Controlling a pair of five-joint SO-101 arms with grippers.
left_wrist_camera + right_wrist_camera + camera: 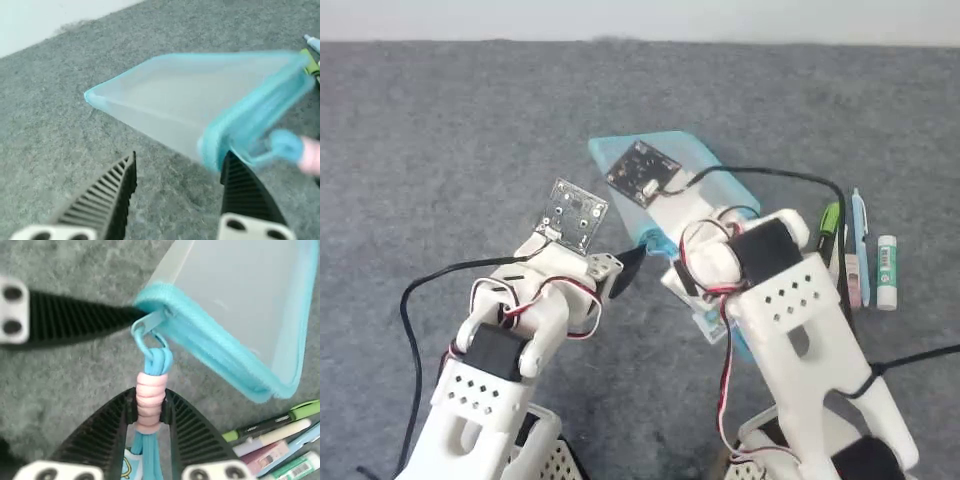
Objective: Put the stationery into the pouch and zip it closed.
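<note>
At centre of the high view, note the pouch [695, 150] lying aslant on the grey mat [440, 130], long axis from upper left to lower right, near end tucked under the right arm [800, 310]. In the right wrist view, record the right gripper [149, 400] clamped on the pink bead of the zip pull [149, 390], cord taut up to the pouch corner at upper centre of frame. In the left wrist view, record the left gripper [180, 170] spread wide, one finger touching that same corner at lower right of frame, the other well apart from the pouch. Cannot tell whether the mouth stands open. At the right edge of the high view, log the stationery [860, 240] in a row just beside the pouch, nearer the right arm, not yet inside. Judge any coming pull as bound to follow the zip line along the pouch's long edge.
</note>
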